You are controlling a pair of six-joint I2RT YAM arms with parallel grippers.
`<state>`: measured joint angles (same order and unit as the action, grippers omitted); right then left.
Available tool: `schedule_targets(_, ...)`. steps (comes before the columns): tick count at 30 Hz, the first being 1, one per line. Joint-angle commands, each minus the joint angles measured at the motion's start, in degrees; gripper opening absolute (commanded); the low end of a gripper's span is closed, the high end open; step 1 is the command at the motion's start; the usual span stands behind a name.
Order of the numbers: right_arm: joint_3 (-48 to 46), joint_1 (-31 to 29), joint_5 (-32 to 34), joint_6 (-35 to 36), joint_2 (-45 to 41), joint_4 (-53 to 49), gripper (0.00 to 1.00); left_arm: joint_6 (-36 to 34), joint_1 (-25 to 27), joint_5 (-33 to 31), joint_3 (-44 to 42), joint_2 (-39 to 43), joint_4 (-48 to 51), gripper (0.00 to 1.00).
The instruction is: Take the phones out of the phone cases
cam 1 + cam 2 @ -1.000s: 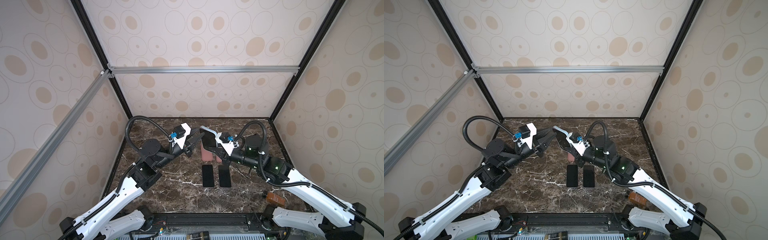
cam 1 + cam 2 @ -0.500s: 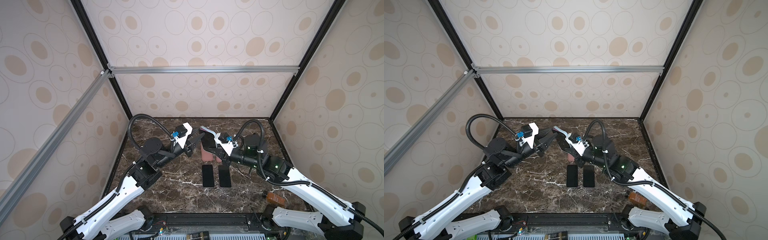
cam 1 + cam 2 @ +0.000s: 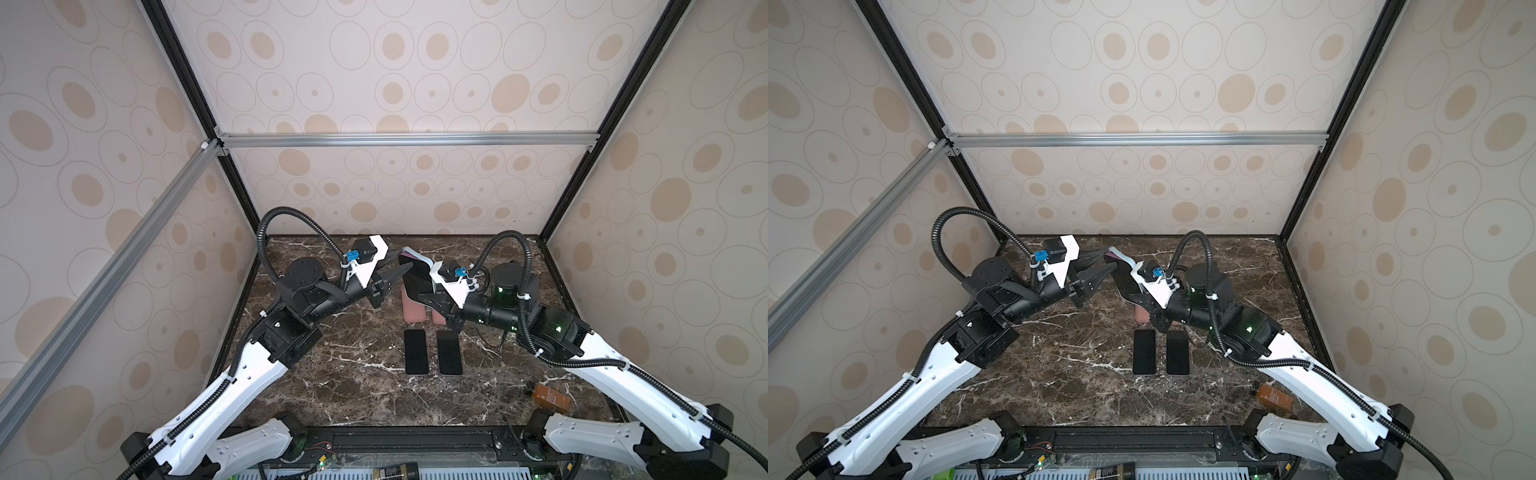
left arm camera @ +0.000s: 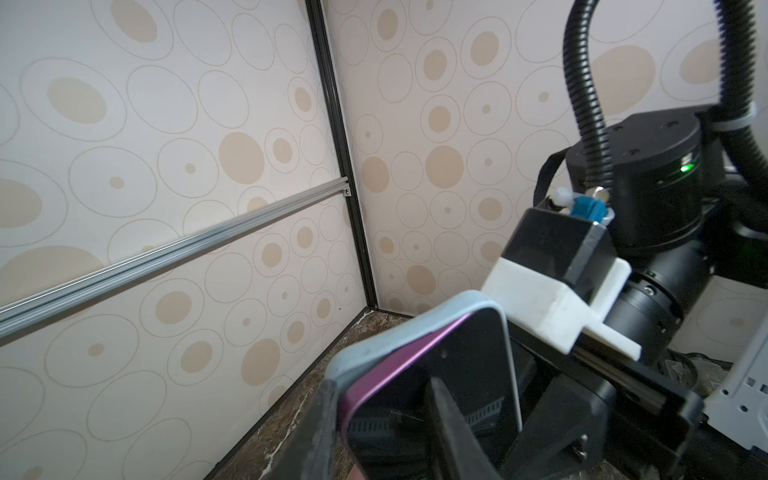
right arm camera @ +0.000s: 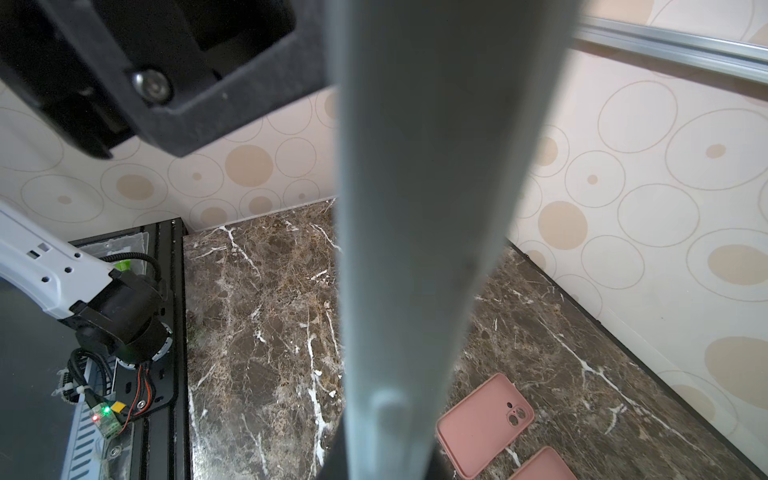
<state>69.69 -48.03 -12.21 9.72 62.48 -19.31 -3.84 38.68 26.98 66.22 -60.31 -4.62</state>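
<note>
A dark-screened phone (image 3: pixel 417 278) with a purple rim sits in a pale blue-grey phone case (image 3: pixel 411 251) and is held tilted above the table. My right gripper (image 3: pixel 426 297) is shut on its lower part; in the right wrist view the case back (image 5: pixel 415 208) fills the middle, above the right gripper (image 5: pixel 382 461). My left gripper (image 3: pixel 397 270) is open at the upper corner. In the left wrist view one finger (image 4: pixel 322 415) lies against the case (image 4: pixel 395 332) and the other crosses the screen (image 4: pixel 469 365). At that corner the purple rim stands out of the case.
Two pink empty cases (image 3: pixel 413 309) (image 5: pixel 484 419) lie on the marble table under the held phone. Two black phones (image 3: pixel 415 351) (image 3: pixel 449 352) lie side by side nearer the front. A brown object (image 3: pixel 550 397) sits at the front right. Walls close three sides.
The left gripper's fingers have spread a little at the phone's upper corner, and the left arm has risen slightly. The right arm holds the cased phone almost still.
</note>
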Motion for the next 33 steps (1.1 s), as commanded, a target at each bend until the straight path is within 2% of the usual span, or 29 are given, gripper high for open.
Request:
schedule_targets(1, 1.6, -2.6, -12.5, 6.5, 0.4, 3.6, 0.00, 1.7, -0.3, 10.8, -0.5, -3.2, 3.9, 0.34)
schedule_targets(5, 2.0, -2.4, -13.0, 6.5, 0.0, 2.6, 0.00, 3.1, -2.2, 17.3, -0.5, -3.1, 3.6, 0.35)
schedule_targets(12, 2.2, 0.9, -18.6, 4.5, -1.5, 2.4, 0.00, 7.4, -7.0, 31.0, -1.3, -3.0, 1.9, 0.32)
schedule_targets(19, 4.6, 2.1, -25.6, 5.4, -1.0, -0.5, 0.00, 10.1, -8.6, 39.2, -1.9, -3.6, 0.6, 0.33)
schedule_targets(25, 3.8, 3.8, -30.9, 2.1, -2.0, 4.9, 0.00, 20.6, -8.9, 46.8, -5.6, -4.0, -11.9, 0.34)
schedule_targets(27, 3.8, 3.9, -31.2, 1.2, -2.1, 6.4, 0.00, 26.0, -8.9, 47.9, -7.4, -3.8, -18.9, 0.34)
schedule_targets(33, 1.9, 4.2, -30.8, -3.4, -2.2, 15.7, 0.00, 26.0, -8.8, 45.4, -9.4, -3.4, -20.1, 0.34)
